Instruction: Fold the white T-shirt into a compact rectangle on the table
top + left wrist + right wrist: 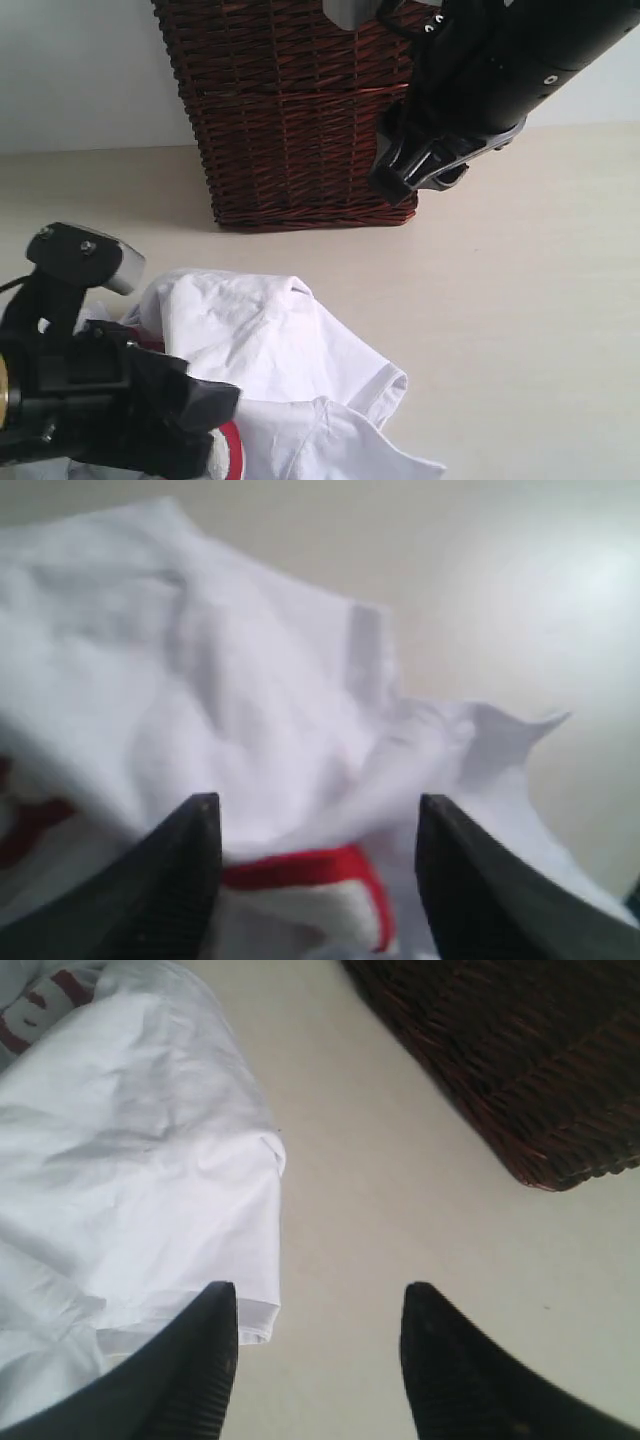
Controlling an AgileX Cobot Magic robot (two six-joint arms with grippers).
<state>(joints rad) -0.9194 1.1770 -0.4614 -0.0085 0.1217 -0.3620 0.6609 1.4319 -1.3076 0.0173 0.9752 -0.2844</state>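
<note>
My left jaws spread over the crumpled white T-shirt [260, 330], ready to grab; my right jaws, also spread, wait at its one o'clock.

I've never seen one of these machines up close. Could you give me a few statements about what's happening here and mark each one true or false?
1. The white T-shirt lies crumpled on the table, not folded. True.
2. The right tool is clamped on a sleeve. False: its jaws stand open over bare table beside the shirt's edge, and it holds nothing.
3. The left tool is open over the shirt, with red trim showing between its fingers. True.
4. The shirt sits inside the wicker basket. False: it lies on the table, apart from the basket.
</note>
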